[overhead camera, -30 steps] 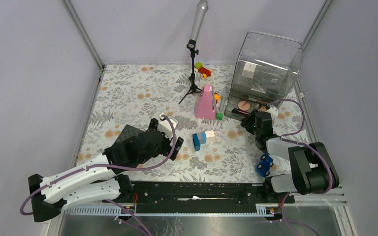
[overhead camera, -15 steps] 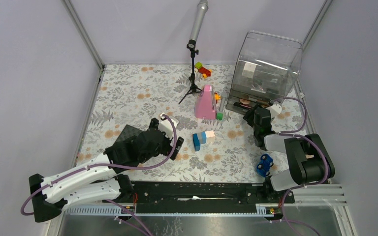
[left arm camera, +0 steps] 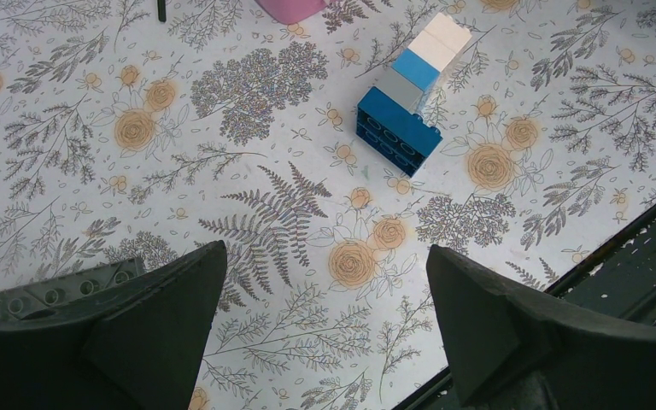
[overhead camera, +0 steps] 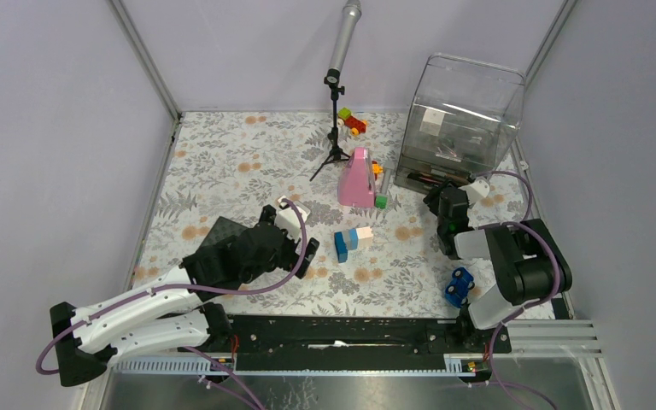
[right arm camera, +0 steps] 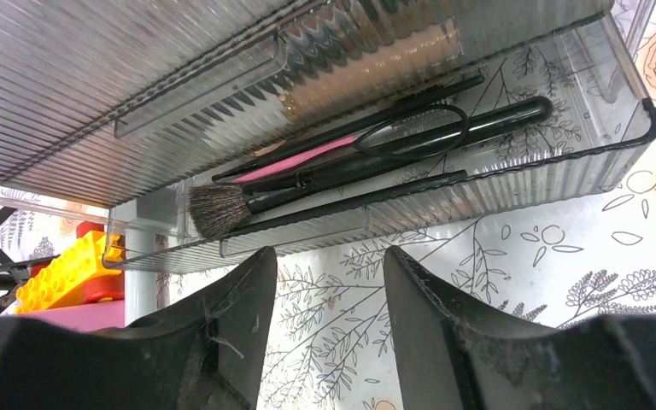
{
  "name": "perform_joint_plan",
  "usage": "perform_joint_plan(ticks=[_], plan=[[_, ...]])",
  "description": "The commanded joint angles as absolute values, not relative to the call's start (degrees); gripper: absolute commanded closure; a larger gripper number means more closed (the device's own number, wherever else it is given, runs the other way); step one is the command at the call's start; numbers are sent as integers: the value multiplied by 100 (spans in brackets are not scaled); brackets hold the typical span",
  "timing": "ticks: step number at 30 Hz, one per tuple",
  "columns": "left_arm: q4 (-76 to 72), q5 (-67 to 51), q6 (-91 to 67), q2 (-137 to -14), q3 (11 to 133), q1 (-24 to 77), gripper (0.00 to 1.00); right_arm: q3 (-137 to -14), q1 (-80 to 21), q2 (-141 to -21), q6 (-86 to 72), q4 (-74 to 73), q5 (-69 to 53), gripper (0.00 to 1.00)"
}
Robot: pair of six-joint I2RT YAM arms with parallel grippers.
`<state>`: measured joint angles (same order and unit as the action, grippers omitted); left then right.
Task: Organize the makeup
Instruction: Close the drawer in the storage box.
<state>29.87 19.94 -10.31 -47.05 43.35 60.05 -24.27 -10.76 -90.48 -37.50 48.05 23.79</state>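
The clear organizer (overhead camera: pixel 461 111) stands at the back right. Its bottom drawer (right arm camera: pixel 512 175) is nearly in and holds a black-handled brush (right arm camera: pixel 376 162), a pink pencil (right arm camera: pixel 299 160) and slim black sticks. My right gripper (overhead camera: pixel 438 198) is open and empty. In the right wrist view my right gripper (right arm camera: pixel 329 254) sits right at the drawer's front. My left gripper (overhead camera: pixel 307 256) is open and empty and hovers well above the table in the left wrist view (left arm camera: pixel 325 252). A flat dark square (overhead camera: pixel 222 232) lies partly under the left arm.
A tall pink cone-shaped object (overhead camera: pixel 359 178) stands mid-table with small blocks beside it. A blue and white block stack (overhead camera: pixel 352 242) lies in front of my left gripper and shows in the left wrist view (left arm camera: pixel 410 77). A blue toy car (overhead camera: pixel 457 286) sits near the right arm's base. A microphone stand (overhead camera: pixel 335 128) stands at the back.
The drawer, pulled out with a peach sponge showing, has slid back into the organizer. My right gripper moved toward the organizer with it. The left arm has not moved.
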Motion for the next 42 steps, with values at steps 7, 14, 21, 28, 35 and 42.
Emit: perform_joint_plan(ticks=[7, 14, 21, 28, 35, 42], plan=[[2733, 1873, -940, -4724, 4388, 5960, 2, -2556, -1089, -9327, -3121, 5841, 2545, 77], [2733, 1846, -932, -4745, 4395, 5944, 3, -2666, -1094, -9517, -3018, 5965, 2518, 83], [2736, 1834, -923, -4741, 4395, 5933, 3, -2779, -1090, -9611, -3030, 5977, 2715, 83], [2734, 1837, -923, -4710, 4386, 5924, 3, -2906, -1090, -9783, -3071, 6006, 2796, 83], [2730, 1828, -923, -4698, 4382, 5917, 3, -2913, -1092, -9841, -3109, 6121, 2943, 81], [2701, 1811, -907, -4587, 4351, 5917, 3, -2957, -1090, -9944, -3059, 6270, 3006, 80]])
